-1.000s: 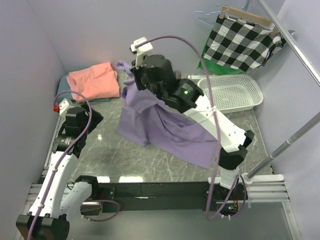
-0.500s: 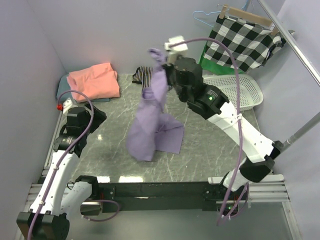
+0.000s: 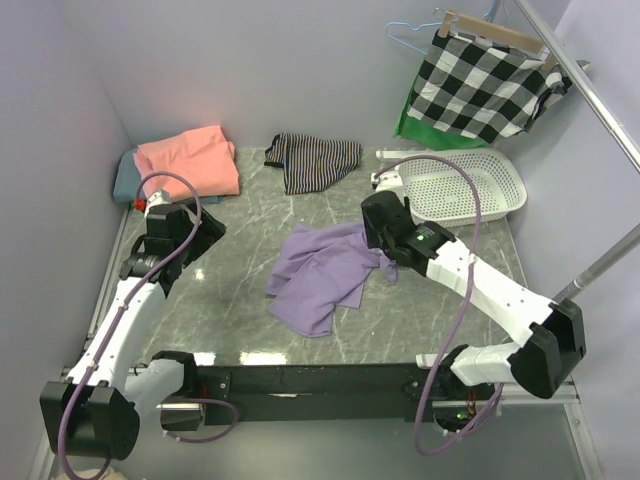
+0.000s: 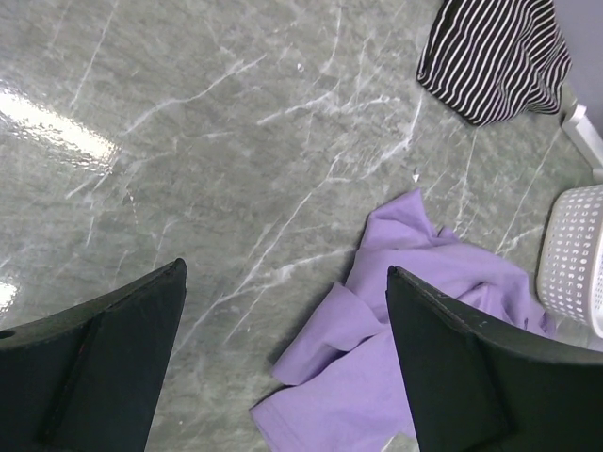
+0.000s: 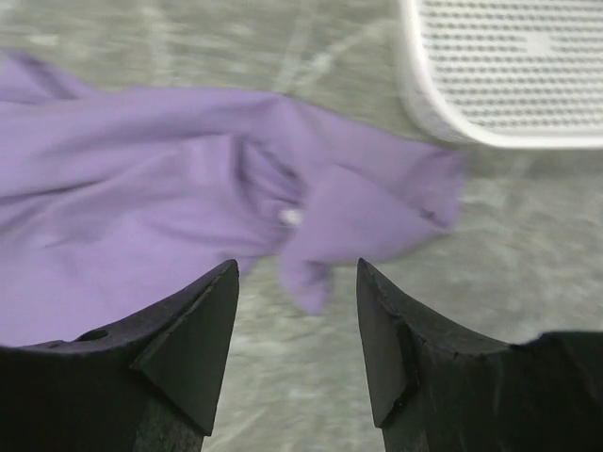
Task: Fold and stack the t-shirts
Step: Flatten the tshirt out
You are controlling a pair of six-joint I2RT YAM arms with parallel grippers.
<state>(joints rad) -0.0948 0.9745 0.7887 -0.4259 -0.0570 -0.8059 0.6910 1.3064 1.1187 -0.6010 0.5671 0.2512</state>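
Far left corner: the pink shirt [image 3: 188, 160] lies folded on top of the teal shirt [image 3: 125, 180], of which only an edge shows. This reads as the stack already begun; two of three shirts appear done.

Left side: the left tool [image 3: 205, 235] hangs over bare table [image 3: 240, 310], well apart from any cloth. The wrist view shows the left tool [image 4: 285, 273] with jaws wide apart and nothing between them. It points toward the centre, probably so it can take the near-left edge of the next shirt.

Rear centre: a striped cloth [image 3: 312, 160] lies bunched against the back wall. It is not one of the plain shirts and is not in hand.

Centre: the purple shirt [image 3: 320, 272] lies on the table, rumpled and partly doubled over itself, not spread flat and not folded. It is well apart from the stack.

Right of centre: the right tool [image 3: 385, 250] is well above the shirt's right edge. Its wrist view shows the right tool [image 5: 297, 266] spread and gripping nothing, with purple cloth [image 5: 141, 188] well below the tips.

Right: a white basket [image 3: 500, 190] stands near that edge, with no cloth seen in it. Above it, a checked cloth [image 3: 485, 85] hangs on a wooden hanger [image 3: 490, 28].

Judgement: the shirt needs flattening before any fold. Risk: a one-sided pull would drag it rather than spread it.
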